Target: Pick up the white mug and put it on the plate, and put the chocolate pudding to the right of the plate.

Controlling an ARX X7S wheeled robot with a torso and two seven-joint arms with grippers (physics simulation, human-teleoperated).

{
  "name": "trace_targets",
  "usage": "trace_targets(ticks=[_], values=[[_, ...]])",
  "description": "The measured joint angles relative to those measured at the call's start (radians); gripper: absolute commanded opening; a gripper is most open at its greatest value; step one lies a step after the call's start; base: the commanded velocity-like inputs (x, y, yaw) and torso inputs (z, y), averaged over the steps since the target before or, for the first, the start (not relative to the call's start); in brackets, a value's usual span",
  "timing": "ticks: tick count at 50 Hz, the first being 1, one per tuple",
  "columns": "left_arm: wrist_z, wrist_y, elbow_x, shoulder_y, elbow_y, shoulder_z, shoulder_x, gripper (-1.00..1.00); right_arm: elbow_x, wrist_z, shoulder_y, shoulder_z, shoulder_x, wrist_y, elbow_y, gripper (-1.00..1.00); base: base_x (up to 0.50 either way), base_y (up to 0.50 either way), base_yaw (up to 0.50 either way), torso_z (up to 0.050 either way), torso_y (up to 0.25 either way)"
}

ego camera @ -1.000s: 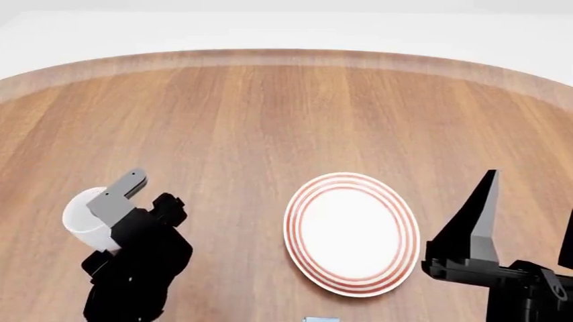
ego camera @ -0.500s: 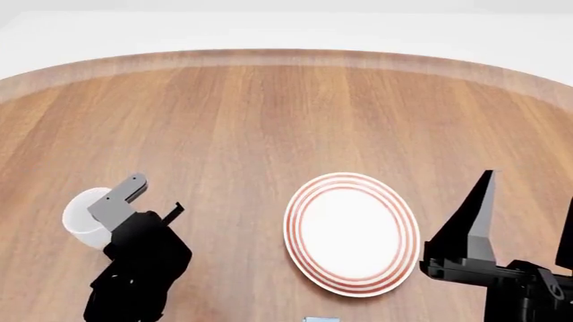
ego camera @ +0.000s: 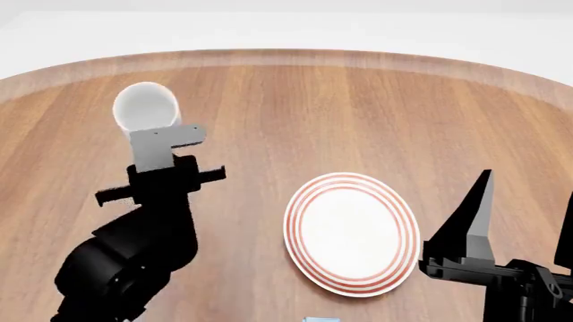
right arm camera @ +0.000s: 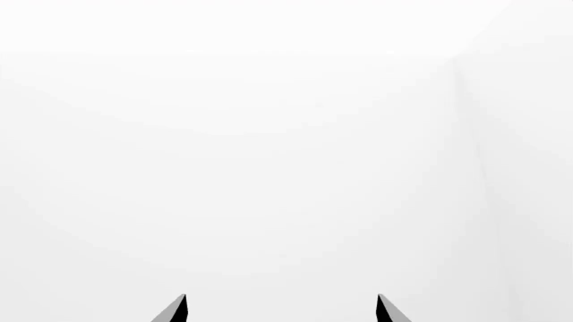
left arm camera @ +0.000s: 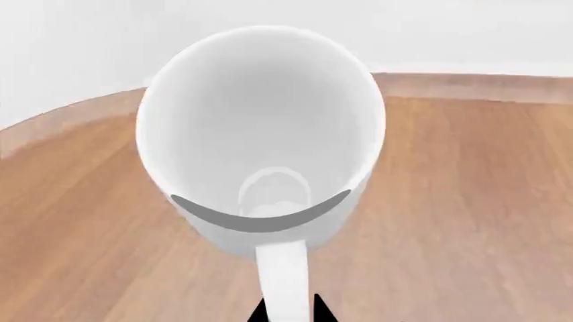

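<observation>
My left gripper (ego camera: 166, 144) clamps the white mug (ego camera: 146, 107) aloft near the table's (ego camera: 358, 114) far-left edge. My right gripper (right arm camera: 279, 310) stands spread beside the plate (ego camera: 351, 233).

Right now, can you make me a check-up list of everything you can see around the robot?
Surface: round wooden table, bare wood over most of what shows.
White mug: held up off the table by its handle, opening tipped toward the head camera, empty inside.
Plate: flat on the table, nothing on it.
Chocolate pudding: only a light blue sliver at the head view's bottom edge, below the plate.
Clutter: nothing seen.
Left gripper: fingers shut on the mug's handle.
Right gripper: fingers apart, empty, pointing at blank white.
Cables: nothing seen.
Surroundings: plain white all around.
</observation>
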Motion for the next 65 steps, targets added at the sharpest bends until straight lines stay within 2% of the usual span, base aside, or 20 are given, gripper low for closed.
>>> trace_targets(ticks=[8, 15, 23, 33, 51, 65], values=[[0.179, -0.163, -0.083, -0.13, 0.144, 0.134, -0.072, -1.0, 0.001, 0.003, 0.0, -0.001, 0.003, 0.003, -0.009, 1.0, 0.0, 0.0, 0.0, 0.0, 0.0], [0.344, -0.285, -0.184, -0.262, 0.19, 0.205, -0.095, -1.0, 0.003, 0.006, -0.001, -0.001, 0.006, 0.003, -0.014, 1.0, 0.0, 0.0, 0.0, 0.0, 0.0], [0.526, -0.374, -0.301, -0.386, 0.154, 0.241, -0.082, -1.0, 0.005, 0.008, -0.002, -0.002, 0.009, 0.003, -0.018, 1.0, 0.0, 0.0, 0.0, 0.0, 0.0], [0.697, -0.407, -0.327, -0.468, -0.003, 0.318, -0.02, -1.0, 0.007, 0.011, -0.003, -0.004, 0.012, 0.002, -0.021, 1.0, 0.0, 0.0, 0.0, 0.0, 0.0], [0.845, -0.373, -0.33, -0.465, -0.311, 0.377, 0.118, -1.0, 0.009, 0.014, -0.005, -0.01, 0.015, -0.005, -0.014, 1.0, 0.0, 0.0, 0.0, 0.0, 0.0], [0.89, -0.333, -0.331, -0.451, -0.447, 0.398, 0.199, -1.0, 0.013, 0.016, -0.007, -0.015, 0.017, -0.01, -0.007, 1.0, 0.0, 0.0, 0.0, 0.0, 0.001]])
